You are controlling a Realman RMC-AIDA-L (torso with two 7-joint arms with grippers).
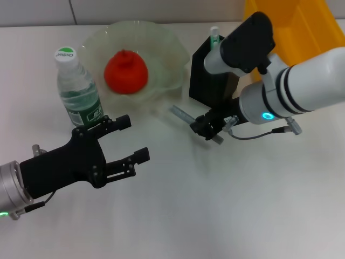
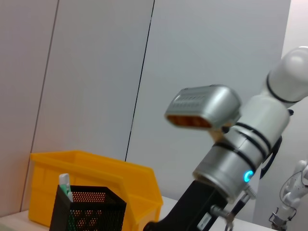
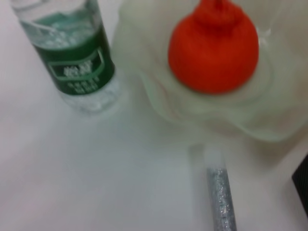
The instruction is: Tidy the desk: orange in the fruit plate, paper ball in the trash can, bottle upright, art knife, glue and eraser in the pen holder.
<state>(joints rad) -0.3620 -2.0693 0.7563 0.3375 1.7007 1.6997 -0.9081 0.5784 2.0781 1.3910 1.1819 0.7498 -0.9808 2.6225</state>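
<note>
The art knife (image 1: pixel 186 118) was clenched by the right gripper (image 1: pixel 211 128) just above the desk (image 1: pixel 226 205), beside the black mesh pen holder (image 1: pixel 207 78). The left gripper (image 1: pixel 126 143) was held released near the upright bottle (image 1: pixel 78 91).

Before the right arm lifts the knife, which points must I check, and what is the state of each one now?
1. Right gripper is at the art knife: ok.
2. Grip is firm: cannot tell.
3. Pen holder is upright, open top: ok.
4. Left gripper is open and apart from the knife: ok.
5. Bottle is upright: ok.
6. Orange is in the fruit plate: ok.
</note>
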